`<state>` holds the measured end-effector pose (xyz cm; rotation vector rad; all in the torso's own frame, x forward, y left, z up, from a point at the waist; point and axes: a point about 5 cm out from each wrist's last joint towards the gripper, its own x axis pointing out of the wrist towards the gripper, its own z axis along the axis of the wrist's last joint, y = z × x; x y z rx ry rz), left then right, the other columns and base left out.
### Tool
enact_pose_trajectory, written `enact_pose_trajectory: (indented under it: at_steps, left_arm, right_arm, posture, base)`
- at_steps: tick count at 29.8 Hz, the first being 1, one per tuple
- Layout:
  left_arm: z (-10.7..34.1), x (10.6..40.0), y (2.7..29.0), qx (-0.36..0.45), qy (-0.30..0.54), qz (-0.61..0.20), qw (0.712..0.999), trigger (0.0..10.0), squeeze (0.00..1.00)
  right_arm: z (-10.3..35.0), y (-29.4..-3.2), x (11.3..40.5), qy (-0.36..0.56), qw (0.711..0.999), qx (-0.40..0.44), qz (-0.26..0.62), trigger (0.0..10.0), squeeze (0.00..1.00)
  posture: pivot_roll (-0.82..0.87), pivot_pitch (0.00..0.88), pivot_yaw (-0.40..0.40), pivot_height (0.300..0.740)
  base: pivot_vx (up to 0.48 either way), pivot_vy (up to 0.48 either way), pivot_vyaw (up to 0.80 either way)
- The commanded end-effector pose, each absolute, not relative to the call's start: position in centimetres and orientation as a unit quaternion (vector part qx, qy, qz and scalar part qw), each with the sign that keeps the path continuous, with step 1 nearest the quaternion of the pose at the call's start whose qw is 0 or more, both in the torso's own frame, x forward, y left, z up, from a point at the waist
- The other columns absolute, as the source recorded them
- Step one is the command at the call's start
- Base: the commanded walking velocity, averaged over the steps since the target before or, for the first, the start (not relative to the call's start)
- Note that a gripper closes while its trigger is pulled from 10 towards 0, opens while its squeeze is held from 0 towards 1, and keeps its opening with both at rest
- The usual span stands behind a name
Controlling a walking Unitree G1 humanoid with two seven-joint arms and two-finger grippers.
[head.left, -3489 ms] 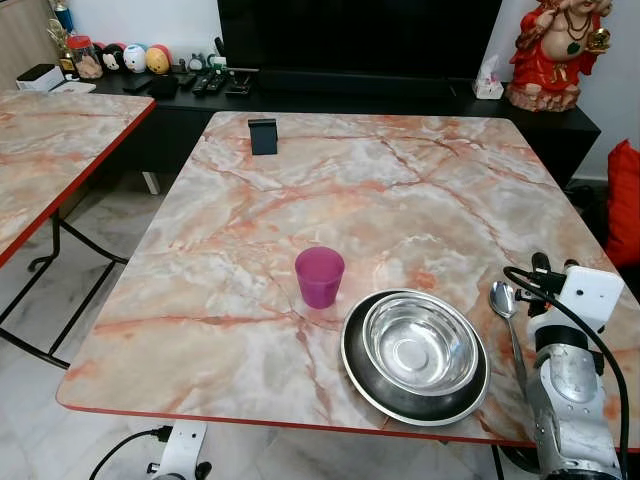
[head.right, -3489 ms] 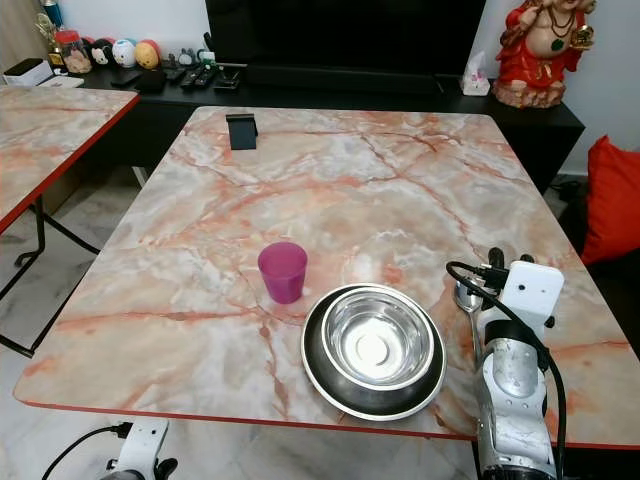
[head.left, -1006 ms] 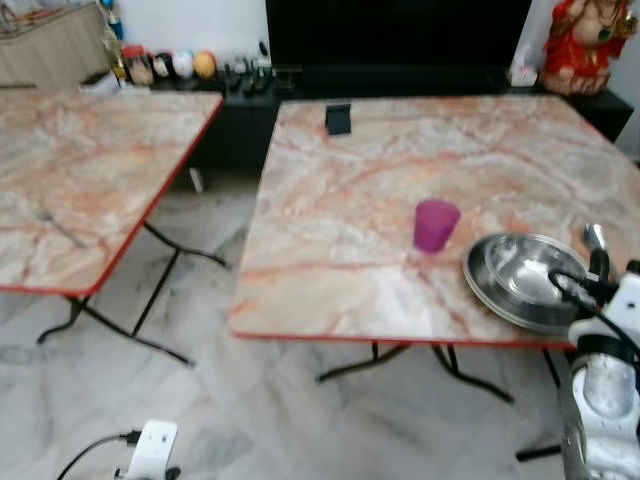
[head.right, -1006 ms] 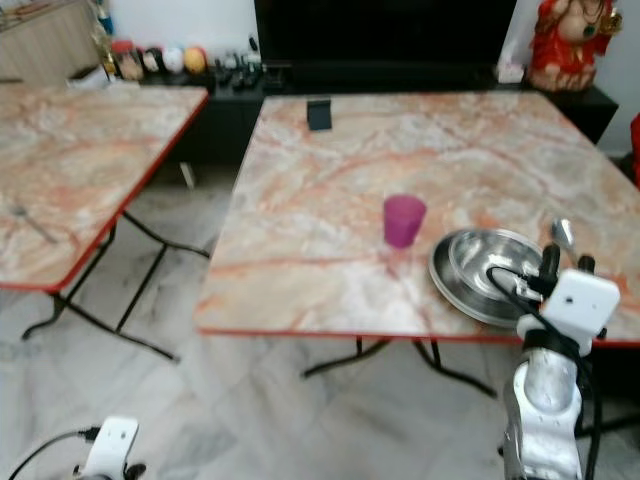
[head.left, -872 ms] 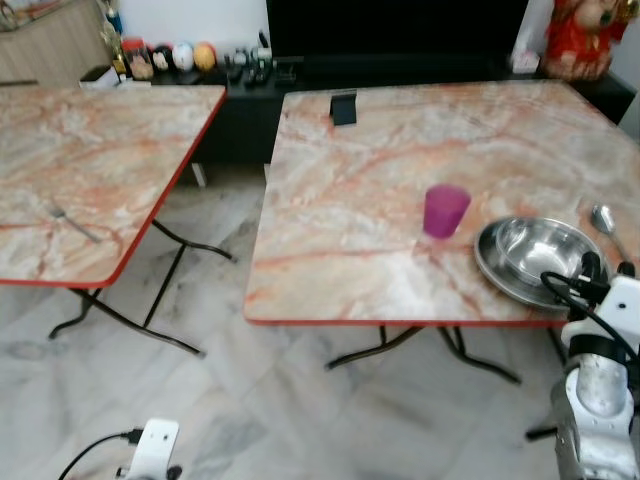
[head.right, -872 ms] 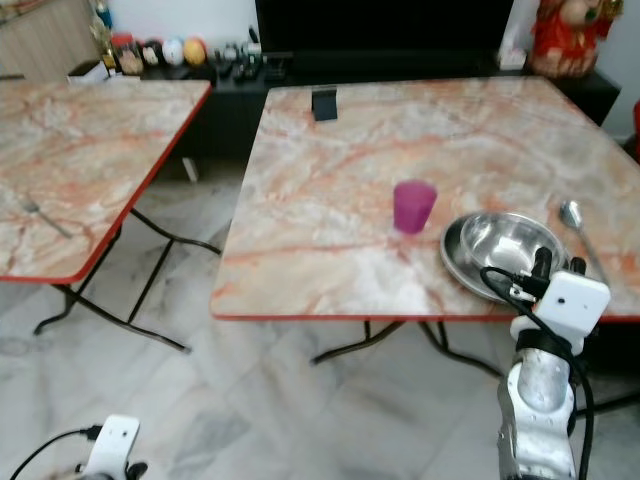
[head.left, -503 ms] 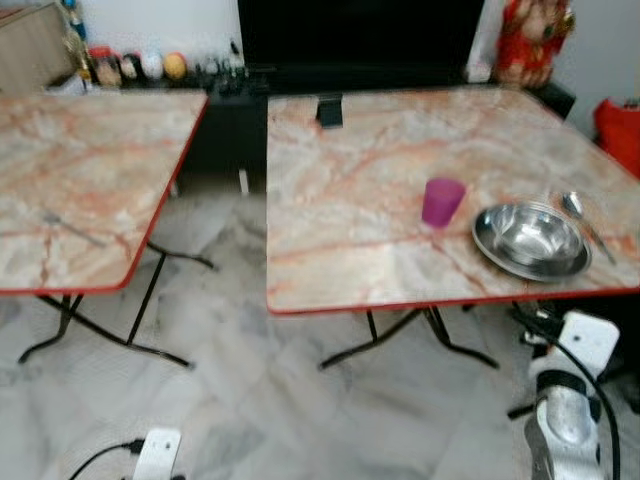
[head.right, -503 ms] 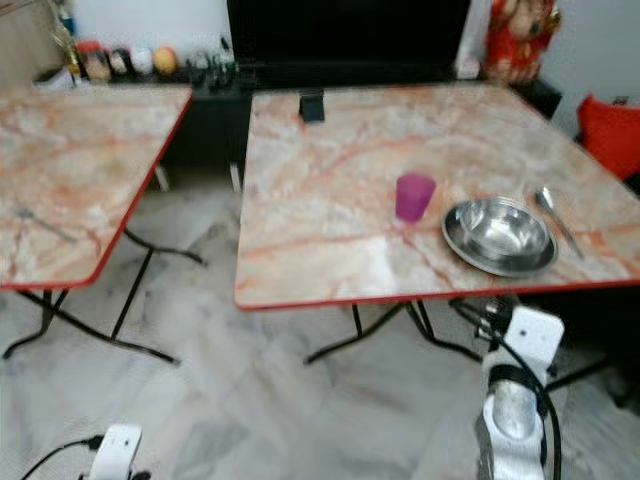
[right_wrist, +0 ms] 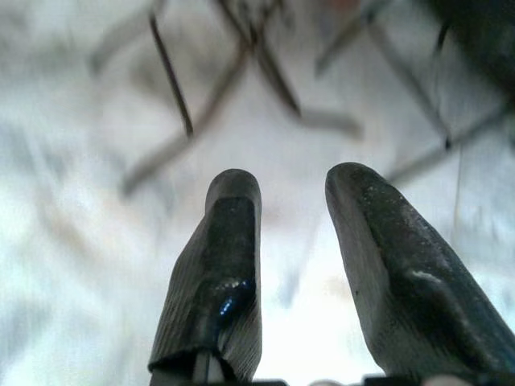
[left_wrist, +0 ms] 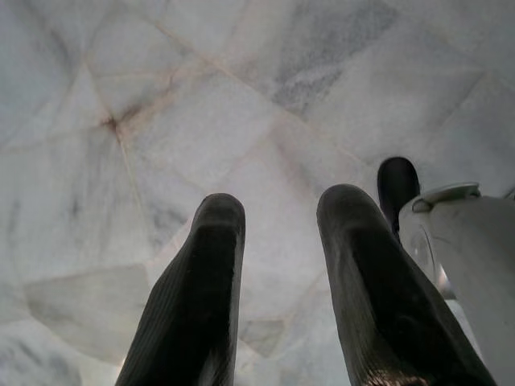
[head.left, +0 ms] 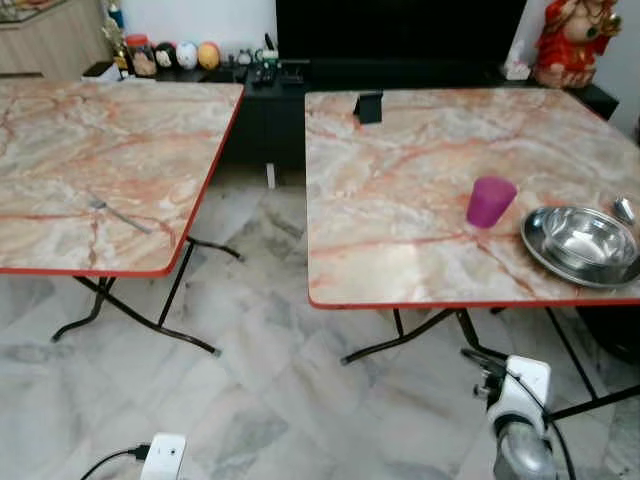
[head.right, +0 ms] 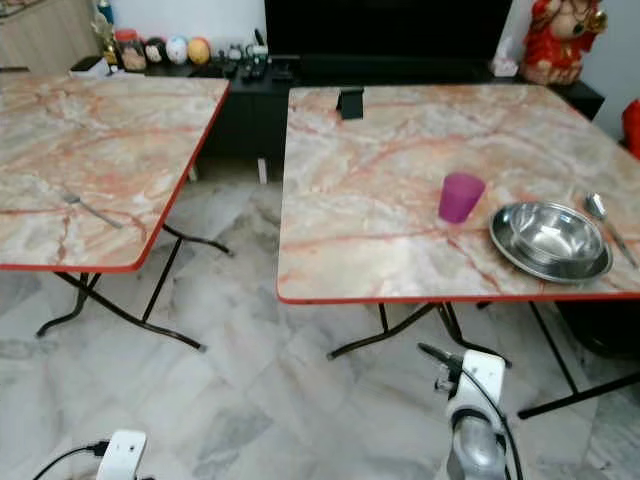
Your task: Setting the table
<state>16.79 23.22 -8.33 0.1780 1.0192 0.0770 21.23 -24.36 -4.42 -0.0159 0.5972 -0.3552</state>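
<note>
On the right marble table (head.right: 370, 190) stand a purple cup (head.right: 461, 196) and a steel bowl (head.right: 551, 236) nested in a dark plate. A spoon (head.right: 603, 222) lies just right of the bowl. A fork (head.left: 118, 213) lies on the left marble table (head.left: 90, 130). My right gripper (right_wrist: 294, 189) hangs low in front of the right table, open, with blurred table legs and floor beyond it. My left gripper (left_wrist: 282, 209) hangs idle over the marble floor, open and empty.
A black stand (head.left: 368, 106) sits at the right table's far edge. Folding black legs (head.right: 410, 335) spread under both tables, with a floor gap between them. A dark TV cabinet (head.left: 300, 75) with small ornaments and a red statue (head.left: 572, 40) lines the back wall.
The camera has backed away from the right table and turned left, bringing the left table and fork into view. My right arm has dropped from the table edge to below it.
</note>
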Motion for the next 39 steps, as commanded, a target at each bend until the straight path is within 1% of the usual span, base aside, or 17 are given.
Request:
enact_pose_trajectory:
  at_steps: [1,2,4,6,7,8,15,20,24,27,31,35,39]
  left_arm:
    - [-8.6,16.0,23.3,0.08,0.494,0.045,0.865,10.0,0.0]
    - [-8.6,16.0,23.3,0.08,0.494,0.045,0.865,10.0,0.0]
    - [-8.7,15.7,23.3,0.077,0.495,0.05,0.864,10.0,0.0]
    - [-8.7,15.7,23.3,0.077,0.495,0.05,0.864,10.0,0.0]
    - [-8.9,15.4,23.3,0.073,0.497,0.054,0.863,10.0,0.0]
    - [-8.9,15.3,23.4,0.069,0.497,0.057,0.863,10.0,0.0]
    - [-9.0,15.0,23.3,0.068,0.502,0.053,0.861,10.0,0.0]
    - [-9.1,14.9,23.2,0.065,0.503,0.053,0.86,10.0,0.0]
    - [-9.1,14.8,23.2,0.07,0.506,0.047,0.858,10.0,0.0]
    - [-9.2,14.7,23.2,0.07,0.506,0.047,0.858,10.0,0.0]
    - [-9.2,14.6,23.2,0.069,0.506,0.047,0.858,10.0,0.0]
    - [-9.2,14.5,23.3,0.068,0.506,0.048,0.859,10.0,0.0]
    - [-9.2,14.5,23.3,0.07,0.506,0.047,0.858,10.0,0.0]
  right_arm:
    - [-6.0,-24.2,19.2,0.341,0.924,-0.001,-0.172,10.0,0.0]
    - [-6.0,-24.2,19.2,0.341,0.924,-0.001,-0.172,10.0,0.0]
    - [-6.9,-24.2,17.8,0.37,0.912,0.012,-0.176,10.0,0.0]
    - [-6.9,-24.2,17.8,0.37,0.912,0.012,-0.176,10.0,0.0]
    - [-7.5,-24.0,16.9,0.392,0.905,0.01,-0.167,10.0,0.0]
    - [-7.6,-23.9,16.7,0.397,0.904,0.009,-0.161,10.0,0.0]
    - [-7.7,-23.9,16.8,0.399,0.904,0.012,-0.155,10.0,0.0]
    - [-7.8,-24.3,16.7,0.412,0.897,0.016,-0.159,10.0,0.0]
    - [-8.0,-24.5,16.1,0.43,0.885,0.006,-0.178,10.0,0.0]
    - [-8.2,-24.3,15.9,0.437,0.88,0.014,-0.186,10.0,0.0]
    - [-8.5,-23.2,16.0,0.448,0.882,0.009,-0.148,10.0,0.0]
    - [-8.5,-23.5,15.9,0.452,0.879,0.008,-0.152,10.0,0.0]
    - [-8.6,-22.7,15.9,0.447,0.882,0.009,-0.152,10.0,0.0]
  posture:
    - [-0.02,0.0,-0.009,0.74]
    - [-0.02,0.0,-0.009,0.74]
    - [-0.01,0.0,-0.016,0.74]
    - [-0.01,0.0,-0.016,0.74]
    - [0.02,0.0,-0.033,0.74]
    - [0.02,0.0,-0.032,0.74]
    - [-0.01,0.0,-0.019,0.74]
    - [-0.01,0.0,-0.025,0.74]
    - [-0.01,0.0,-0.013,0.74]
    - [-0.01,0.0,-0.011,0.74]
    - [0.01,0.0,-0.018,0.74]
    - [0.0,0.0,-0.015,0.74]
    - [0.0,0.0,-0.013,0.74]
  base:
    - [0.0,0.0,0.0]
    - [0.0,0.0,0.0]
    - [0.0,0.0,0.0]
    - [0.0,0.0,0.0]
    - [0.0,0.0,0.0]
    - [0.0,0.0,0.0]
    - [0.0,0.0,0.0]
    - [0.0,0.0,0.0]
    - [0.0,0.264,0.0]
    - [0.0,0.269,0.0]
    - [0.0,0.271,0.0]
    - [0.0,0.294,0.0]
    - [0.0,0.337,0.0]
